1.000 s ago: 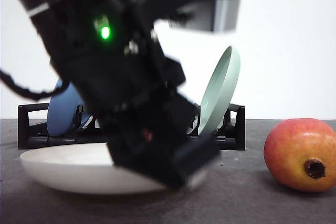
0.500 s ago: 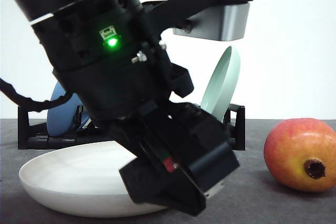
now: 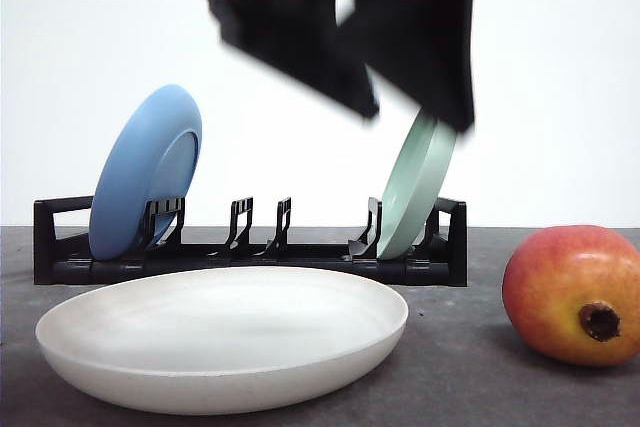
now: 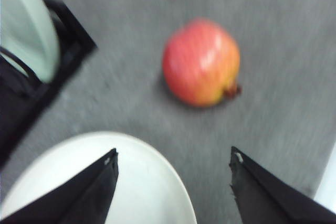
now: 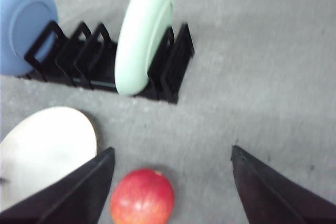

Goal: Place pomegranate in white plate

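The round red-to-orange pomegranate with its small dark brown crown is resting on the dark grey table, just to the right of the wide shallow off-white matte plate and apart from it, its crown end pointing toward the front camera. The off-white plate is lying flat and bare on the table, directly in front of the black slotted plate rack. In that rack a round blue plate is standing on edge at the left end, and a round pale green plate is standing on edge near the right end, with free slots between them. Above the rack, in the front view, a blurred black arm is hanging at the top of the picture, clear of the plates. In the left wrist view the left pincer is hovering with its two black fingers spread wide and nothing between them, over the rim of the off-white plate, with the pomegranate lying beyond it on the table and the pale green plate off to one side. In the right wrist view the right pincer is likewise gaping, released and bare, above the pomegranate, which is sitting between the fingers' line and untouched; the off-white plate is lying beside the fruit, and the rack with the blue plate and pale green plate is standing farther off.
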`<state>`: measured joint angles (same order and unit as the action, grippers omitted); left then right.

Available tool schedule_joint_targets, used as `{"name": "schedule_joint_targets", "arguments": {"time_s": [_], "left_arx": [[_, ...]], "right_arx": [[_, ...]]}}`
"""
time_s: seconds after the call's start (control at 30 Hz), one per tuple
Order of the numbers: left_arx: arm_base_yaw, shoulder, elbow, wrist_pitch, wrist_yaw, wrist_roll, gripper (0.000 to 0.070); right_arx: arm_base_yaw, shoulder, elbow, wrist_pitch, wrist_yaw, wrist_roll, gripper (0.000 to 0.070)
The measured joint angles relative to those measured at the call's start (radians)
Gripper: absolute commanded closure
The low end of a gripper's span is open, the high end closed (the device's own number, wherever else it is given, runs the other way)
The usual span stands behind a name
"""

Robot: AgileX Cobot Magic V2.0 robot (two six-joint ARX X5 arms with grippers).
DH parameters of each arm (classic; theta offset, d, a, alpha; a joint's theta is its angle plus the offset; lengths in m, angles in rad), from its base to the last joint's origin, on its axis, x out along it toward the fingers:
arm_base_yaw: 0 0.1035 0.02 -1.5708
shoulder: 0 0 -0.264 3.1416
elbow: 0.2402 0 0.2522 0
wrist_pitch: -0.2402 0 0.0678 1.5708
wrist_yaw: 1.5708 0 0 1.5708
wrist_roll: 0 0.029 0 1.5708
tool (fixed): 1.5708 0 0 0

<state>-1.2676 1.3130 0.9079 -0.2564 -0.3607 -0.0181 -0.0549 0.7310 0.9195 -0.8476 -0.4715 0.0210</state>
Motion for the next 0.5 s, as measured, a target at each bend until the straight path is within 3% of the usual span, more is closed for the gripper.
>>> {"name": "schedule_joint_targets", "arguments": {"time_s": [0.23, 0.5], "left_arx": [[0.068, -0.169, 0.067, -0.044, 0.003, -0.05, 0.0294], [0.175, -0.35, 0.084, -0.197, 0.071, -0.117, 0.0299]], "right_arx": [[0.001, 0.041, 0.0, -0.026, 0.0, 0.014, 0.0226], [0.038, 0.098, 0.0, -0.032, -0.024, 0.047, 0.0207]]}}
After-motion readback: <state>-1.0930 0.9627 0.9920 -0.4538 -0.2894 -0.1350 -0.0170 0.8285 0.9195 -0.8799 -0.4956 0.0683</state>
